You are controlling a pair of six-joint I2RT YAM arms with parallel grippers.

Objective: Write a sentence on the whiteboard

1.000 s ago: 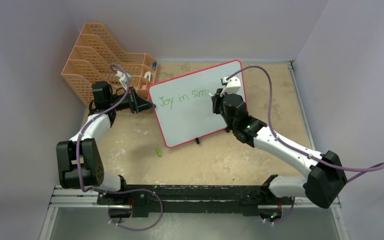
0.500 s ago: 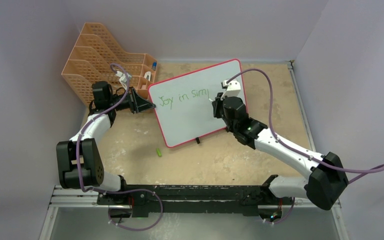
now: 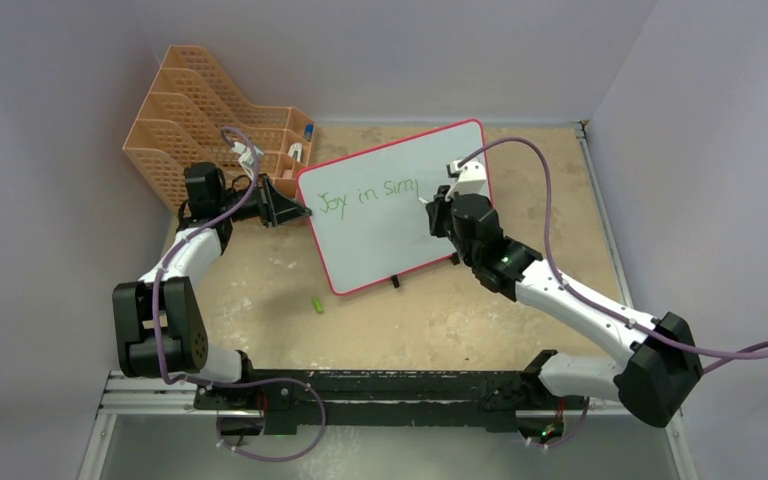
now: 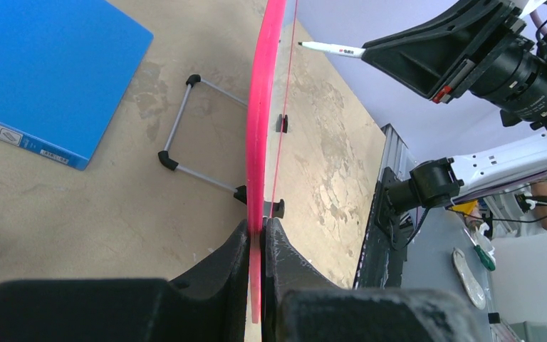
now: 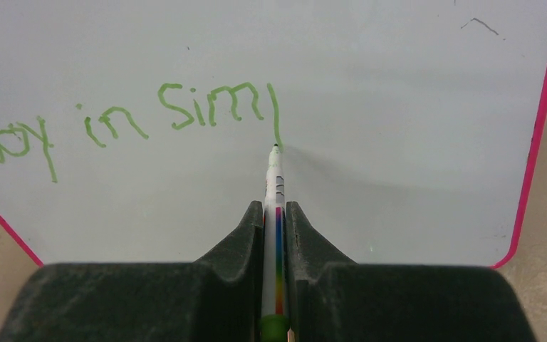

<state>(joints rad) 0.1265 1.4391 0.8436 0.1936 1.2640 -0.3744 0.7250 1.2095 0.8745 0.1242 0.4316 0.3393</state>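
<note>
The whiteboard (image 3: 380, 250), white with a pink-red frame, stands tilted at the table's middle. My left gripper (image 3: 298, 211) is shut on its left edge; in the left wrist view the pink frame (image 4: 267, 85) runs between the closed fingers of that gripper (image 4: 258, 226). My right gripper (image 5: 275, 208) is shut on a white marker (image 5: 275, 178) with a rainbow stripe. The marker's tip touches the board (image 5: 399, 107) at the foot of a fresh vertical stroke. The sentence (image 5: 124, 121) reads "Joy in Sim" plus that stroke, in green. From above, the right gripper (image 3: 438, 210) sits just right of the writing (image 3: 365, 196).
An orange mesh file rack (image 3: 195, 115) stands at the back left. A small green cap (image 3: 316, 304) lies on the table in front of the board. A blue folder (image 4: 50, 71) lies behind the board, beside its wire stand leg (image 4: 185, 121).
My right gripper has slid a little to the right and down the board with the marker, adding a vertical stroke after "Sim". The left gripper and the board have not moved.
</note>
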